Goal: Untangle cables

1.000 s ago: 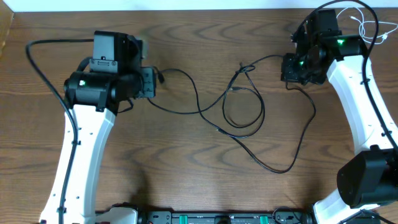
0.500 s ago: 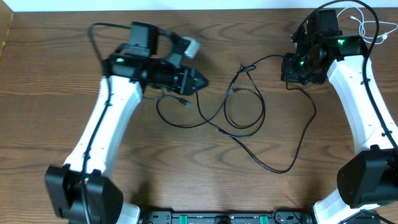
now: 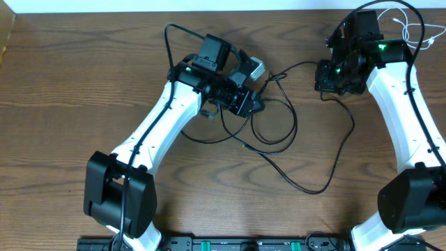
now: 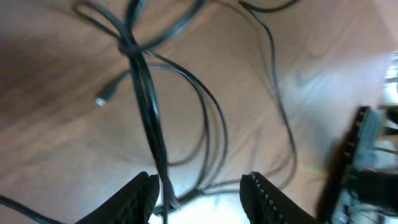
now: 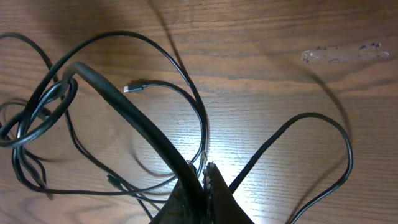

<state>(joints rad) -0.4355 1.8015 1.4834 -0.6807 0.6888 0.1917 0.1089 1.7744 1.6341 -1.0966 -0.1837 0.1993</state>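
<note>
Progress: early; the black cables [image 3: 279, 139] are still crossed in a knot [image 4: 127, 46], with loose loops spread between the two grippers; I judge that all the separating remains to be done; a white cable [image 3: 411, 28] lies apart, behind the right arm.

Left gripper [image 4: 202, 196]: fingers wide apart, clamping nothing; one black strand runs down from the knot ahead of it and passes between the fingers, close to one of them.

Right gripper [image 5: 202, 180]: closed tight on a black cable, which arcs away ahead of it toward the knot.

Change since a second ago: the left arm has swung from the left part of the table in to the tangle, and the slack there has bunched into a smaller loop; the right arm has not moved.
</note>
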